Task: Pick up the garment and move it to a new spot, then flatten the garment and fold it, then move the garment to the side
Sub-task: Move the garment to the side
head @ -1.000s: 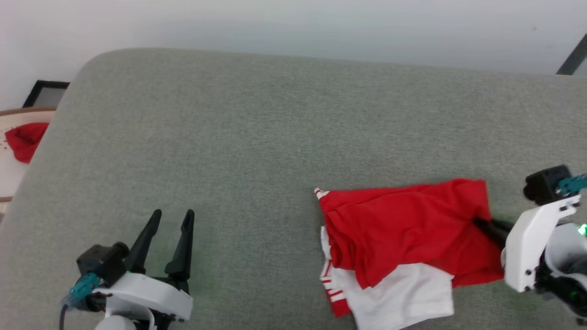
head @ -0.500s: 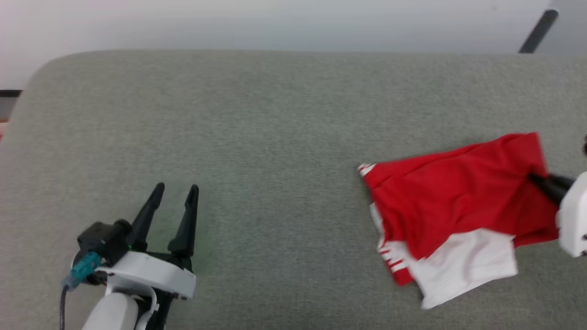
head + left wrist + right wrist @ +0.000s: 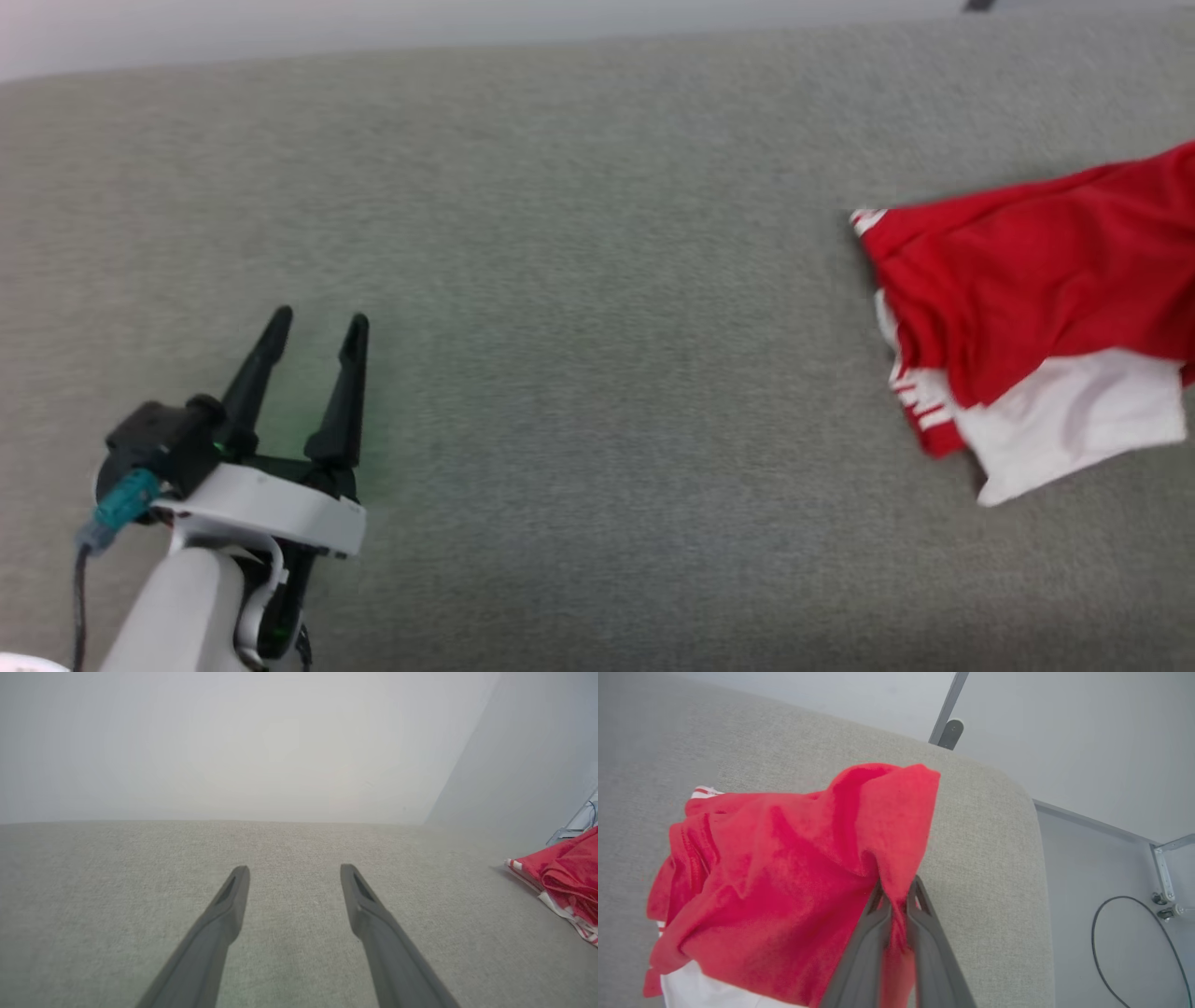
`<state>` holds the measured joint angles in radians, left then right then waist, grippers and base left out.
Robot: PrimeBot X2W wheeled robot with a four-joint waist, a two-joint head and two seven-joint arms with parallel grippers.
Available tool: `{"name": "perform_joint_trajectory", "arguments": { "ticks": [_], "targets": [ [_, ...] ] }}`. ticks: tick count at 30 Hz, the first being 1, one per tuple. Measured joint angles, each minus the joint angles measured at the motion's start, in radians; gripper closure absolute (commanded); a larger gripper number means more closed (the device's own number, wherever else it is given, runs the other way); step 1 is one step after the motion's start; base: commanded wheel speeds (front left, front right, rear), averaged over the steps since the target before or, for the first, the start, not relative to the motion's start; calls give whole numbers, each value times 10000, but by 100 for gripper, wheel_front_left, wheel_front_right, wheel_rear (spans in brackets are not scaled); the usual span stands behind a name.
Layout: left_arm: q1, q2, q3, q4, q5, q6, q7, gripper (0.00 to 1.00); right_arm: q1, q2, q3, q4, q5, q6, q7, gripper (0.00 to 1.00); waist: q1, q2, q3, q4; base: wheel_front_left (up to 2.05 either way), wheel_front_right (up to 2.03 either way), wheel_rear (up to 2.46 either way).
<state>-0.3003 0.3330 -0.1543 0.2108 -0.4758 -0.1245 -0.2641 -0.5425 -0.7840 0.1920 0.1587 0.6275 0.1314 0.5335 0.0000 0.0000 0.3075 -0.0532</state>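
Garment (image 3: 1027,299) cut off rightward, seemingly motion-blurred

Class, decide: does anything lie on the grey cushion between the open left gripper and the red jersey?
Nothing visible does: bare grey cushion separates the left gripper from the garment. The right gripper is shut on its red edge.

The garment (image 3: 1027,280) is bright red with a plain white sleeve (image 3: 1074,420) and red-and-white striped trim (image 3: 920,406), the cushion (image 3: 597,280) is a flecked grey-green weave, the left gripper (image 3: 319,317) has black fingers (image 3: 344,397), a white housing (image 3: 271,509) and a teal connector (image 3: 121,499), and the right gripper (image 3: 898,889) shows dark grey fingers (image 3: 859,956).
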Motion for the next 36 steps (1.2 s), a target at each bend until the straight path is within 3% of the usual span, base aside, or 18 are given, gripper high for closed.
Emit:
{"name": "perform_joint_trajectory", "arguments": {
  "ticks": [7,21,36],
  "targets": [
    [-272,236,96,-161,111,0,0,0,-922,-558,692,1175,38,0,-1223,100,0,0,570,-607,0,0,0],
    [-819,696,4,-583,221,2,253,0,-2749,-1034,2303,3513,-190,0,-3051,100,0,0,1708,-1399,0,0,0],
    [-883,1043,27,-1062,255,105,525,0,-4158,-424,3471,5678,-748,0,-4033,100,0,0,2300,-1736,0,0,0]
  ]
}}
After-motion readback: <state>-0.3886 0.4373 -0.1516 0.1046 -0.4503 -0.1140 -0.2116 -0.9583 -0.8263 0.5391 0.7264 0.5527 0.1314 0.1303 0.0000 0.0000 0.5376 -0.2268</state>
